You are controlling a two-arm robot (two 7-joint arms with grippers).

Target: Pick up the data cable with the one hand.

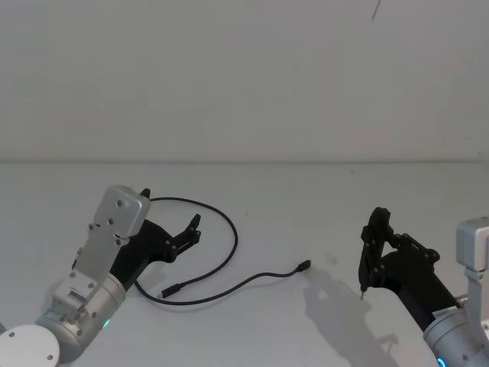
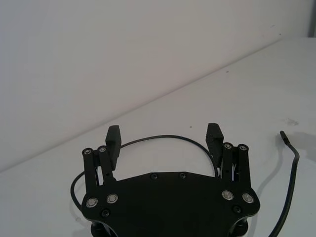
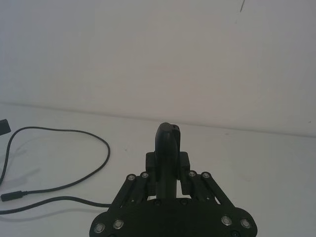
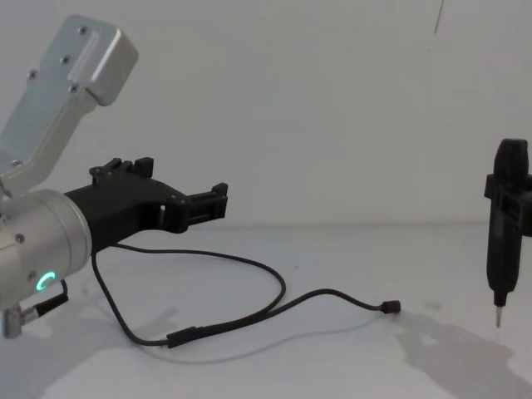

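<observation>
The data cable (image 1: pixel 234 238) lies in a loose loop on the white table, one small plug (image 1: pixel 304 266) pointing right and another plug (image 1: pixel 170 290) near the left arm. My left gripper (image 1: pixel 195 229) hovers open just above the loop's left side, touching nothing. In the left wrist view the cable (image 2: pixel 163 137) curves past the tips of the spread fingers (image 2: pixel 113 142). From the chest the left gripper (image 4: pixel 218 199) hangs clear above the cable (image 4: pixel 283 291). My right gripper (image 1: pixel 374 245) is off to the right, shut on a slim black pen-shaped tool (image 4: pixel 507 224) with its metal tip down.
The white table (image 1: pixel 321 199) runs back to a plain white wall. The pen tool's tip (image 1: pixel 361 293) hangs just above the surface, to the right of the cable's right plug. The cable lies between the two arms.
</observation>
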